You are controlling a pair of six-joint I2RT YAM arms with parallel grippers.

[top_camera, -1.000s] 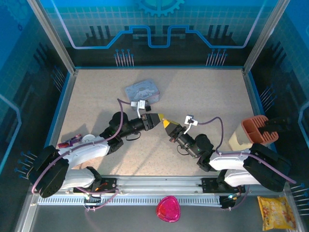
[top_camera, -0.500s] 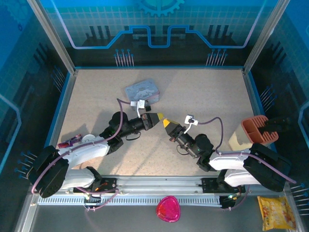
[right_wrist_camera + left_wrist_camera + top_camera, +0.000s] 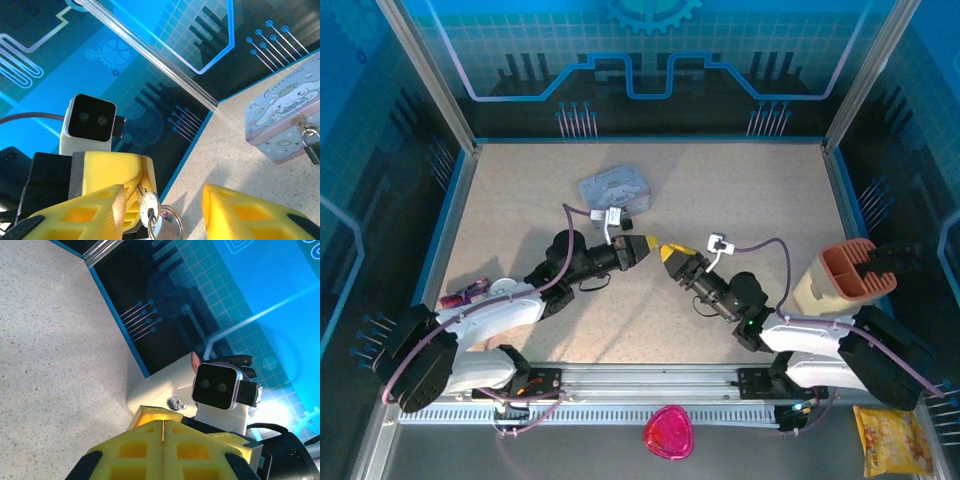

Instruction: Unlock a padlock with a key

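Currently my left pincer (image 3: pixel 642 246) is clamped on the key (image 3: pixel 148 206), holding it between the wide-open, empty fingers of my right pincer (image 3: pixel 666 251). The padlock (image 3: pixel 312 150) hangs, apparently closed, on the tin (image 3: pixel 280 120), well apart. I judge that handover, insertion and turning are all left to do.

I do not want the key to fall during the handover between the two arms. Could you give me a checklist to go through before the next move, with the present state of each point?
1. Left gripper is clamped on the key: ok.
2. Right gripper is open to receive it: ok, its fingers are wide apart.
3. Key is centred between the right fingers: not ok, it sits close to one finger.
4. Padlock hangs on the clasp of the tin: ok.
5. Keyhole of the padlock is reachable: cannot tell, it is not visible.
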